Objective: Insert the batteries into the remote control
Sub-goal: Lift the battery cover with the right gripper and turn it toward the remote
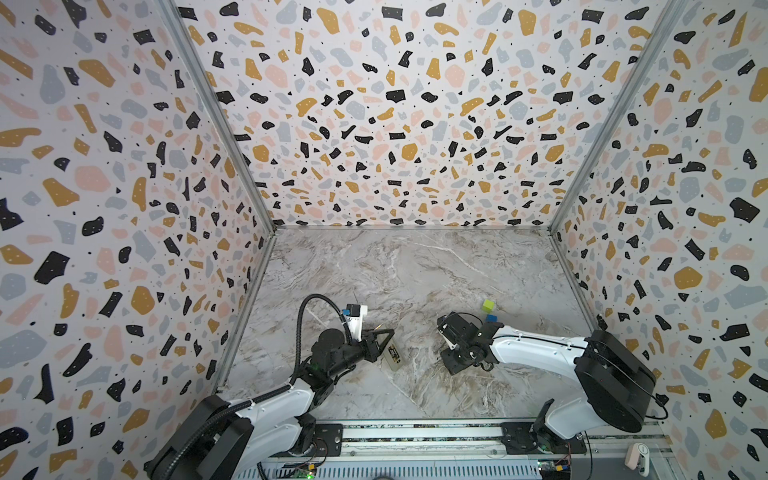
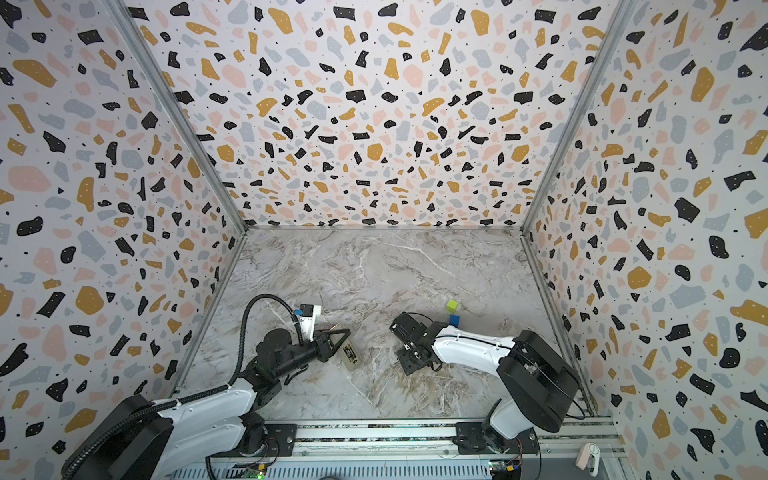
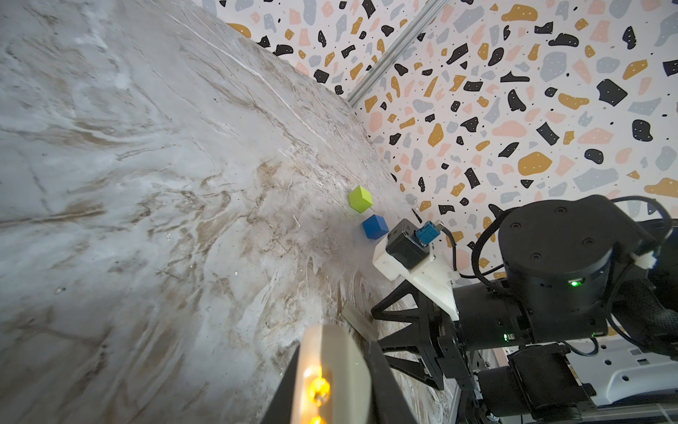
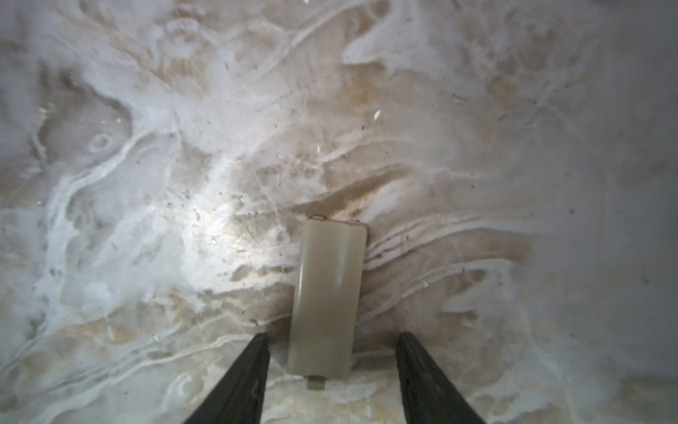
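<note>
Front middle, over table: left gripper clenched on remote control | right gripper released, straddling flat battery cover | risk: cover may skid when pinched.

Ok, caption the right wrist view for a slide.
Right gripper, jaws open, poised astride a cream battery cover lying flat on the marble table.

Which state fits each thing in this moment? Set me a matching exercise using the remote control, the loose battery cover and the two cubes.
Things:
1. remote control
2. battery cover
3. green cube
4. blue cube

States:
A. lying flat on the table inside the open right hand, untouched
B. the cube farther back of the two
C. clamped in the shut left hand
D. the cube nearer the front of the two

Pairs: 1-C, 2-A, 3-B, 4-D
</note>
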Available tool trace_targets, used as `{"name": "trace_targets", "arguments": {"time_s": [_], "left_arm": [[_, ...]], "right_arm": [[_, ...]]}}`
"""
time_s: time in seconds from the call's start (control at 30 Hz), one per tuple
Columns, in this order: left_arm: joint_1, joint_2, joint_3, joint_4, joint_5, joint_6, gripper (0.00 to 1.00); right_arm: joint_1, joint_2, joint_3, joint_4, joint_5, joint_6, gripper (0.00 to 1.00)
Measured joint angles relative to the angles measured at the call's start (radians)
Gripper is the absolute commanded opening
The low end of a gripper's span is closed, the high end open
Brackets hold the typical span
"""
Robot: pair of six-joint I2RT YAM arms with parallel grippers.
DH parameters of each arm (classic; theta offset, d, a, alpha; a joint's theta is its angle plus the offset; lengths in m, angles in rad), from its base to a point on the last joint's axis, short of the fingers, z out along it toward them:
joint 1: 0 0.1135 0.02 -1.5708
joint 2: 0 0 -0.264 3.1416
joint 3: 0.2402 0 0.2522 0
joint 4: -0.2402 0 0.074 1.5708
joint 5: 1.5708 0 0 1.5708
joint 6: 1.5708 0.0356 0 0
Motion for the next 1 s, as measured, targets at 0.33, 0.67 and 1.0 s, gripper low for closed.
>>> {"name": "trace_targets", "arguments": {"time_s": [0.33,0.67,1.0], "left_arm": [[0.000,0.001,0.000,0.000,0.000,0.000,0.00],[0.000,0.001,0.000,0.000,-0.001,0.001,0.00],[-0.005,0.008,0.000,-0.001,-0.001,0.001,0.00]], "right_arm": [[-0.001,0.007,0.000,0.016,-0.001,-0.008,0.43],[-0.003,0.011,0.000,0.032,-0.003,-0.017,0.32],[-0.004,0.008,-0.005,0.040,-0.010,-0.022,0.33]]}}
